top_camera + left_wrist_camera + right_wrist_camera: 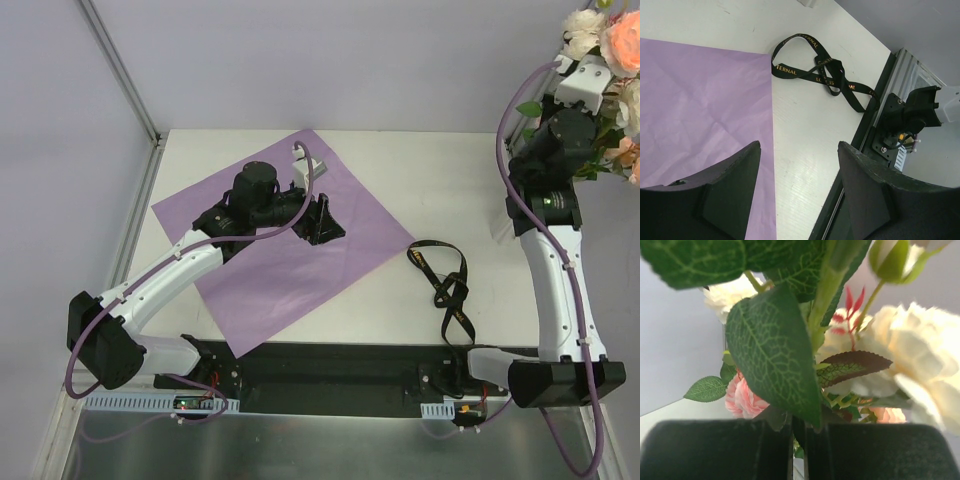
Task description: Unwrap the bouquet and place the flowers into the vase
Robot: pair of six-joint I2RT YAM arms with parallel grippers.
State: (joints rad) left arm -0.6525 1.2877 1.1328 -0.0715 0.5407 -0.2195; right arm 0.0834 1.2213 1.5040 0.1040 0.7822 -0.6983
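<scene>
Spread flat on the white counter [420, 190]: a square sheet of purple paper [300, 270], with the left arm [190, 265] stretched out above it. Just beside the sheet's right corner, a long black ribbon [445, 285] in loose loops. At the far right corner, the right arm [560, 270], upright, its end among a bunch of peach-pink and cream-white artificial flowers [612, 45].

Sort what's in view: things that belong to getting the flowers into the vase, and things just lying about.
Job in hand: the flowers, gripped by the stems in the shut right gripper; the clear vase, mostly hidden behind the right arm.
Lying about: the purple paper sheet, flat on the table; the black ribbon, loose beside it; the left gripper, open, holding nothing.
</scene>
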